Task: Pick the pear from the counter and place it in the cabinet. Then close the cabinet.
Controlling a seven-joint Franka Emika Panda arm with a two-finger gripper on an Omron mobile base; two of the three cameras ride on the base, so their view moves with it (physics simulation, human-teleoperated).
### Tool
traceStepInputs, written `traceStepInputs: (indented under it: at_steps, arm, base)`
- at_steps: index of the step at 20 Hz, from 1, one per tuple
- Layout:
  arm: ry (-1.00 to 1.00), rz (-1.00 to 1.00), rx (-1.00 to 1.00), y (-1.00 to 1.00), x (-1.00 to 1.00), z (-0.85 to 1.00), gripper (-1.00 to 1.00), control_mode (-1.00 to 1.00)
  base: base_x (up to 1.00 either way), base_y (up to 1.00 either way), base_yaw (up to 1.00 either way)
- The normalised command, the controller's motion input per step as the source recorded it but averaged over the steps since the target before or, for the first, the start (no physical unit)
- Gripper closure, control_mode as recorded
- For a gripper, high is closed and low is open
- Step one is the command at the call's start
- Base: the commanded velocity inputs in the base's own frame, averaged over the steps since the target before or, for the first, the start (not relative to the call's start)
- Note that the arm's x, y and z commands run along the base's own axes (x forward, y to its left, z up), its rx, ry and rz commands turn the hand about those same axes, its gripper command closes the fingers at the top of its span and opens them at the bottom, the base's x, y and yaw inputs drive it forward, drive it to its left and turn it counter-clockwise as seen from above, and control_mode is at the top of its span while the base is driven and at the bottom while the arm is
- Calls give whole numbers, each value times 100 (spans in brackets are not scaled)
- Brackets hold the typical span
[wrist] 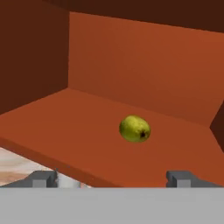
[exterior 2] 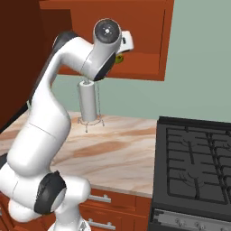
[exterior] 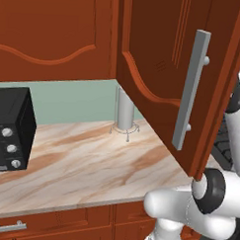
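You find nothing to read here: no words, brand names, numbers or signs stand on anything. The black oven (exterior: 10, 129) on the counter (exterior: 90, 165) has three round knobs, but you see no markings beside them. The cabinet (exterior: 168, 69) door, the paper-towel roll (exterior 2: 88, 101) and the stovetop (exterior 2: 194, 158) carry no lettering either.

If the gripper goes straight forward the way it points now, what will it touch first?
Most likely the pear. In the hand view it lies on the cabinet floor, just ahead of the open gripper and near the middle of its line. Depth is unclear, so the fingers might pass slightly beside it and reach the back wall.
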Motion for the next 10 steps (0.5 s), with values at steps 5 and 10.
traceStepInputs:
  at_steps: [5,10]
  arm:
    - [0,8,-12,3,-100,5,-100,-100]
    - [-9,2,-14,39,-100,0,-100,-100]
  base:
    - [0,0,0]
    - [0,0,0]
